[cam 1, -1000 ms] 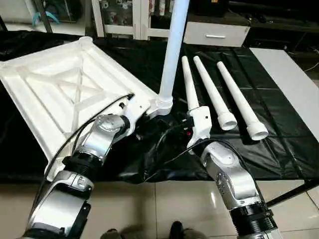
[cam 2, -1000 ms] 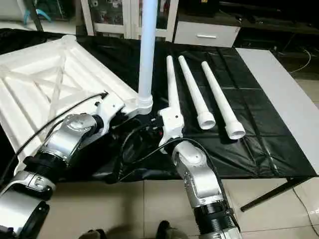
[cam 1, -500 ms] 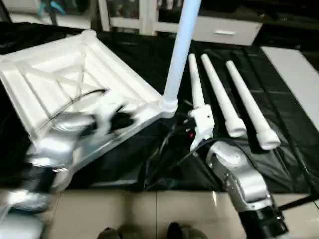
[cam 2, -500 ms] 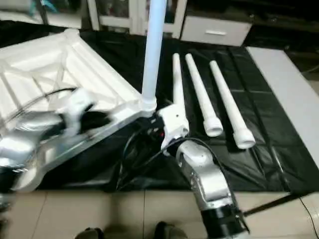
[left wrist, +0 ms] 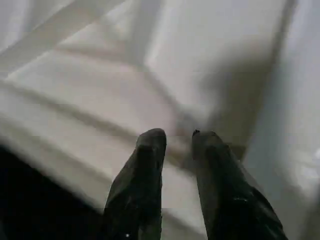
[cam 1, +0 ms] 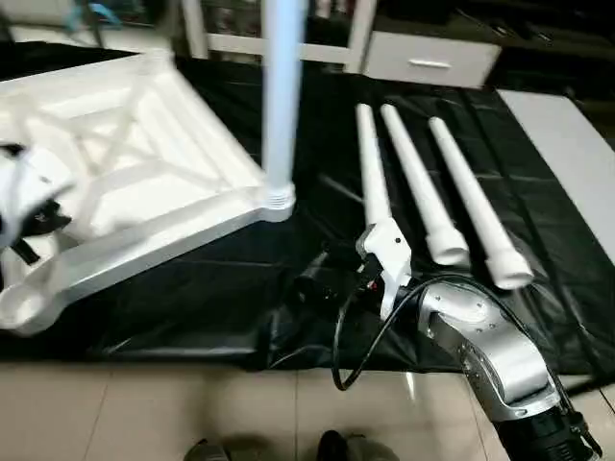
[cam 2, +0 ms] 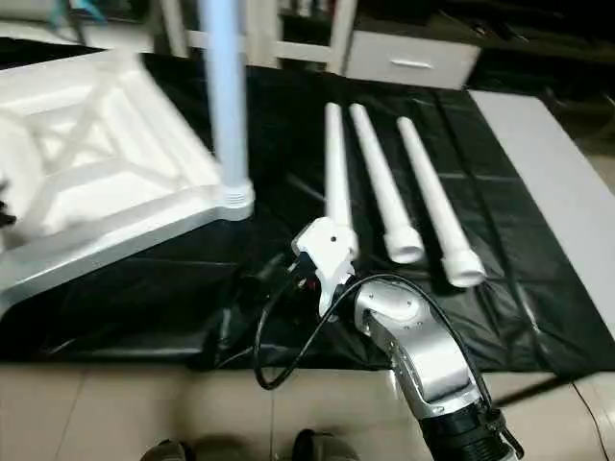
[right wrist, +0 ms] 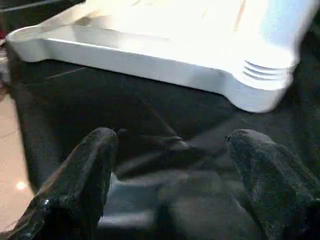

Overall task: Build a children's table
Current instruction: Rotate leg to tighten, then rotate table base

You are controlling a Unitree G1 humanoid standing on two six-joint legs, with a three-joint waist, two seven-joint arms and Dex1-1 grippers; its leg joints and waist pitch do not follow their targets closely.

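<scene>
The children's table top (cam 1: 144,182) lies upside down on the black cloth at the left, its X ribs up. One leg (cam 1: 282,96) stands upright in the right corner socket (cam 1: 279,200). Three more legs (cam 1: 418,182) lie side by side on the cloth to the right. My left gripper (left wrist: 178,136) hovers over the ribbed underside, its fingers slightly apart with nothing between them. My right gripper (right wrist: 172,135) is wide open and empty, low over the cloth, a short way in front of the socket corner (right wrist: 260,82).
The black cloth (cam 1: 240,288) ends at the tiled floor close in front of me. A black cable (cam 1: 351,336) loops off my right wrist. A white board (cam 1: 567,144) lies at the right, and a white drawer unit (cam 1: 432,62) stands behind.
The table top and its upright leg have swung left, away from my right gripper. My left arm has swept to the far left and its fingers have parted a little. The right gripper stays open.
</scene>
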